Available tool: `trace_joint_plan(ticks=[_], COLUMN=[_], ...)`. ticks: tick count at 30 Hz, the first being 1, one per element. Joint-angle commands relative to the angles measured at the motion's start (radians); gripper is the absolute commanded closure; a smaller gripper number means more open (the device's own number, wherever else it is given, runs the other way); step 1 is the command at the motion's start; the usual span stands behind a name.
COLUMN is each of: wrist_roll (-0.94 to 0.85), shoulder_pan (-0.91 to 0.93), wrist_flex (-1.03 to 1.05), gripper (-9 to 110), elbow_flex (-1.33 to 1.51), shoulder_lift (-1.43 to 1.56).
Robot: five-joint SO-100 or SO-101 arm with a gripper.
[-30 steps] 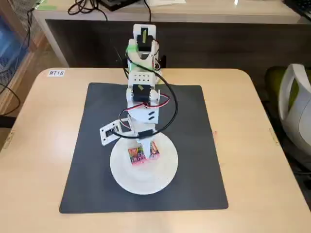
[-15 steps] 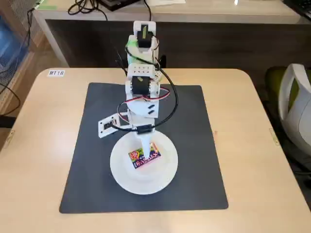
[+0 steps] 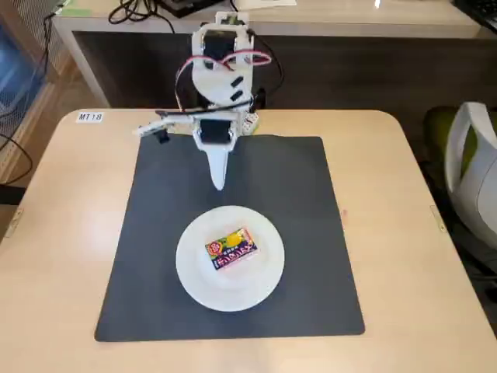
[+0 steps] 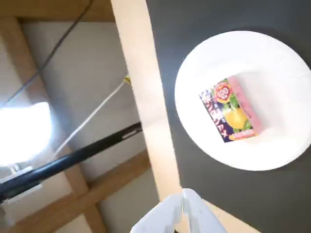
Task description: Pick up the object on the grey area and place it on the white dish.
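Gripper (image 3: 218, 183) pointing down over the far part of the mat (image 3: 155, 233), fingers (image 4: 171, 213) pressed together with only a thin seam between them, holding and touching nothing. Box (image 3: 231, 249) lying flat near the middle of the dish (image 3: 264, 287), well apart from the fingertips. Dish resting on the mat, toward its near edge in the fixed view.

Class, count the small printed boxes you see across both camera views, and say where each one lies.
1. The same box appears in both views, lying flat near the middle of the white plate, which sits on the dark grey mat. Nothing suggests another is hidden.
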Motion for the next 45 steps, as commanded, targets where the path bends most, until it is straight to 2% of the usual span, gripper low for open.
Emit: trace_joint_plan(ticks=[1,6,11,20,24,36,45], wrist_roll=[0.018,-0.028,-0.087,-0.127,-0.121,-0.201,-0.184], shoulder_pan=[-0.005,-0.021,-0.018,-0.005,-0.005,-0.006,-0.005], wrist_flex=[-0.074,-0.229,-0.327,-0.345,-0.308,-0.304,-0.285], gripper=[102,102,102,102,102,102,102], elbow_flex=[0.290,0.695,0.982,1.285,1.419,1.542,1.537], shoulder_lift=[0.304,0.578,0.761,1.023,1.233,1.250,1.252])
